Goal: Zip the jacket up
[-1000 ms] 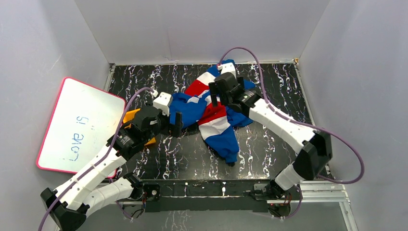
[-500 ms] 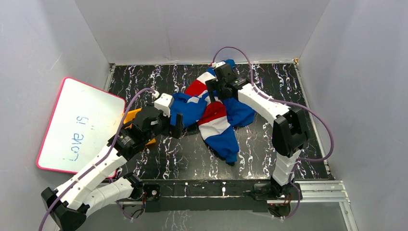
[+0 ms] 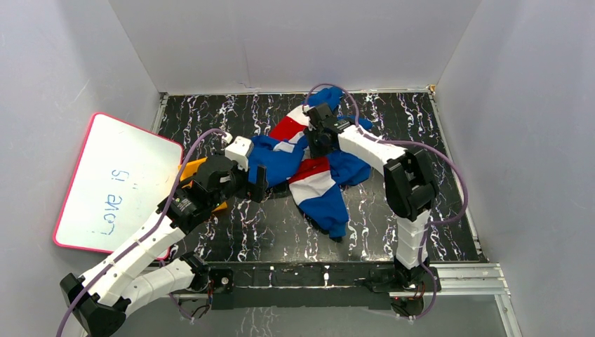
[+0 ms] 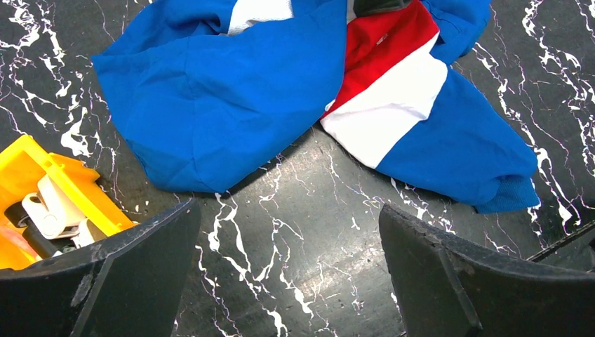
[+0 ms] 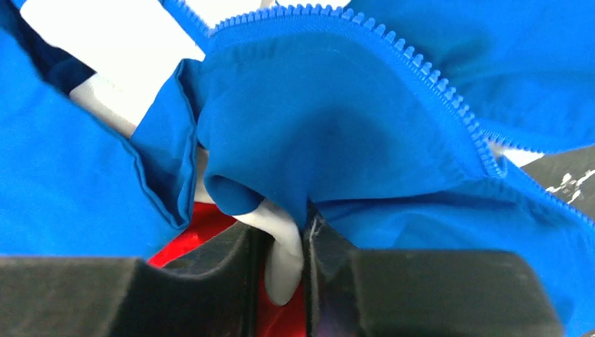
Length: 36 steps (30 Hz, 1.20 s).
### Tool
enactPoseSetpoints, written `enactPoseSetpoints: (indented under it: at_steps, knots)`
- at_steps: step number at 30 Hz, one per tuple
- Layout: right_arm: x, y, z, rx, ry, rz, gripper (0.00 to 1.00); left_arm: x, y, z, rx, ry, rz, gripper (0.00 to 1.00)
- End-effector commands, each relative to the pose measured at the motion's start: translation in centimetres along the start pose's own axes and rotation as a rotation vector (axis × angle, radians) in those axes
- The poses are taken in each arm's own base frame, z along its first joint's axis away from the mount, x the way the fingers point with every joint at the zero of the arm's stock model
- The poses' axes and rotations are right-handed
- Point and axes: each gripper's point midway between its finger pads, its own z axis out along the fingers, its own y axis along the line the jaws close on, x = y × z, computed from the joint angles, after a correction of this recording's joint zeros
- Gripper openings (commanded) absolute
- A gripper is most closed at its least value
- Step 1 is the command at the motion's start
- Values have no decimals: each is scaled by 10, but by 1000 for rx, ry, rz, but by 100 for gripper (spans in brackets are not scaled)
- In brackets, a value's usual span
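The jacket (image 3: 319, 184) lies crumpled on the black marbled table (image 3: 393, 133), royal blue with red and white stripes. My right gripper (image 3: 313, 140) is pressed down into its far part. In the right wrist view the jaws (image 5: 284, 246) stand nearly together, pinching a fold of blue and white fabric (image 5: 323, 119), with a run of blue zipper teeth (image 5: 421, 77) just beyond. My left gripper (image 3: 258, 184) hovers by the jacket's near-left edge. Its fingers are spread wide over bare table (image 4: 289, 217), with the blue cloth (image 4: 231, 91) lying ahead of them.
A pink-rimmed whiteboard (image 3: 112, 186) leans at the left wall. A yellow bin with white and black things in it lies just left of my left gripper, under its wrist (image 3: 193, 170). White walls close in three sides. Purple cables loop off both arms.
My right arm folded in, its wrist dropped onto the jacket's far part and its jaws closed on a fold of fabric. The left arm stayed put.
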Motion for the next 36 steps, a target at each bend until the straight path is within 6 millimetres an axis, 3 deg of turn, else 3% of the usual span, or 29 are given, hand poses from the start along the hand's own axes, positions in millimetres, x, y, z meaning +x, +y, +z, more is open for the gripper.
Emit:
enactPoseSetpoints:
  at_steps: [1,6,14,20,24,28,32,36]
  knots:
    - [-13,16,-36,-87,-82,51,22,-4,2,-3,-11,-23,-3,98]
    - [-2,23,-67,-121,-117,121,0,-3,2,-2,-14,-15,-14,98]
    - [48,64,-117,-225,-130,225,0,5,-13,-1,22,77,-127,98]
    - [103,78,-129,-262,-107,305,0,12,-27,1,62,146,-228,98]
    - [136,82,-133,-291,-77,323,13,23,-31,6,56,211,-257,98]
    - [152,74,-141,-271,-71,326,30,41,-37,11,68,279,-301,98]
    - [141,56,-159,-188,-125,306,59,54,-38,16,60,326,-309,98]
    - [106,43,-188,-122,-229,260,71,59,-46,19,88,363,-325,98]
